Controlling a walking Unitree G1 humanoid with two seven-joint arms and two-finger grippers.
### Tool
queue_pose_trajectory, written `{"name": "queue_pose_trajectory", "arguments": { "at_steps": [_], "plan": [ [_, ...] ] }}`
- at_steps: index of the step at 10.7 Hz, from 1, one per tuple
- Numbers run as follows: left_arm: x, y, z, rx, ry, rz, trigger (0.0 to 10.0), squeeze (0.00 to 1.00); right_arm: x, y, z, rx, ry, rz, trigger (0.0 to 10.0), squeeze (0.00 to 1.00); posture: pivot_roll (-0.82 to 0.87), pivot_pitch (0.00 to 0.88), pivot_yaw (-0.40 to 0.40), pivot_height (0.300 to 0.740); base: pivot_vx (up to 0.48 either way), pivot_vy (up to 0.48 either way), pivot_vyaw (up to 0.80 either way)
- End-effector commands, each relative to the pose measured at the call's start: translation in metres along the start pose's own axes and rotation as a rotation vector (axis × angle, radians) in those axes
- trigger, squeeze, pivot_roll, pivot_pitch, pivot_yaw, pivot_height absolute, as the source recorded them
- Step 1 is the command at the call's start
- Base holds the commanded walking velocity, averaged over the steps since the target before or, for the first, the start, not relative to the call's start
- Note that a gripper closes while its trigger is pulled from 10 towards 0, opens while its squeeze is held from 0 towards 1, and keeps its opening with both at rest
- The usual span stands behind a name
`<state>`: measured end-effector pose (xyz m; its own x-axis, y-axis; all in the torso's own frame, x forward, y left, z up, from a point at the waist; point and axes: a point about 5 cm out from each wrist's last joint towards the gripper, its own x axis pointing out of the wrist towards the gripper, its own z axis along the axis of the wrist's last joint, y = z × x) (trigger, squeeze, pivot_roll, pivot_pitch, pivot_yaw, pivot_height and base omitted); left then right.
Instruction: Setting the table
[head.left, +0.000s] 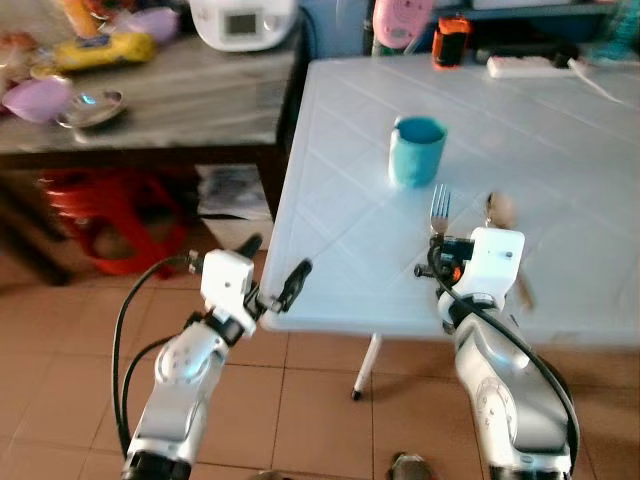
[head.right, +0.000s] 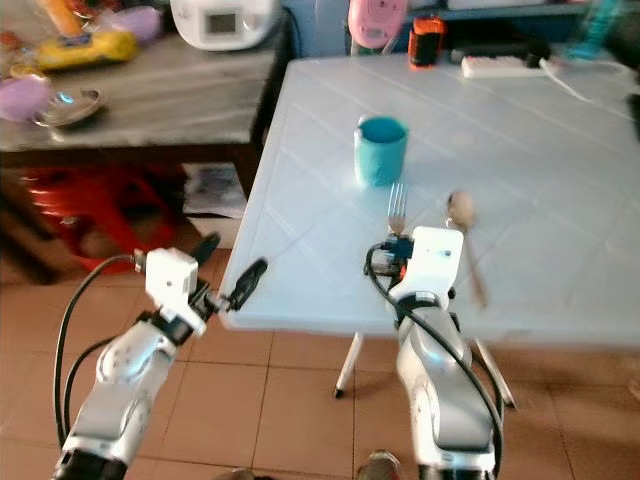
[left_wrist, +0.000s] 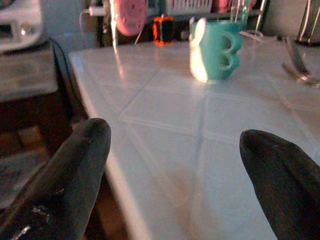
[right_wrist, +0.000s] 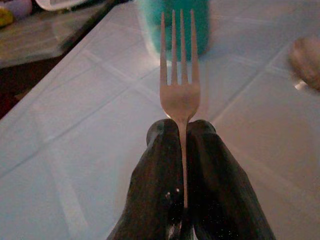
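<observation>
Head views: a cup (head.left: 417, 150) and spoon (head.left: 500, 211) already sit mid-table (head.left: 330, 290); the fork (head.left: 439, 209) is not yet laid.

Left wrist: the left gripper (left_wrist: 175, 165), fingers spread, hovers at the table's near edge.

Right wrist: the right gripper (right_wrist: 184, 150) pinches the fork's handle, tines toward the cup.

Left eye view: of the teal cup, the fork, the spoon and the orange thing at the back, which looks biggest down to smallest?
1. Cup.
2. Orange thing, farther away, so unsure.
3. Spoon and fork: alike, both partly hidden by the right gripper, whose fingers hold the fork.
</observation>
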<state>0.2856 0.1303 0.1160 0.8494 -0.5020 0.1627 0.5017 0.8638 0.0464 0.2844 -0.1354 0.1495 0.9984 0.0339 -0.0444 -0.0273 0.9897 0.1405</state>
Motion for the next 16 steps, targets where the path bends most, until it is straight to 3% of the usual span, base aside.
{"name": "queue_pose_trajectory", "arguments": {
  "at_steps": [1, 4, 16],
  "plan": [
    [-0.0032, 0.0036, -0.0017, 0.013, 0.017, 0.011, 10.0, 0.0, -0.0004, 0.0073, 0.0064, 0.005, -0.039, 0.025, 10.0, 0.0, -0.15, 0.155, 0.119, 0.74, 0.0, 0.416, -0.72],
    [-0.0008, 0.0031, -0.0015, 0.02, 0.013, 0.009, 10.0, 0.0, 0.0008, 0.0057, 0.0065, 0.003, -0.055, 0.017, 10.0, 0.0, -0.15, 0.15, 0.12, 0.74, 0.0, 0.425, -0.56],
    [-0.0017, -0.0006, -0.0035, 0.021, 0.008, 0.012, 10.0, 0.0, 0.0031, 0.0076, 0.0063, -0.035, -0.082, 0.036, 10.0, 0.0, -0.14, 0.145, 0.118, 0.74, 0.0, 0.47, 0.0]
  ]
}}
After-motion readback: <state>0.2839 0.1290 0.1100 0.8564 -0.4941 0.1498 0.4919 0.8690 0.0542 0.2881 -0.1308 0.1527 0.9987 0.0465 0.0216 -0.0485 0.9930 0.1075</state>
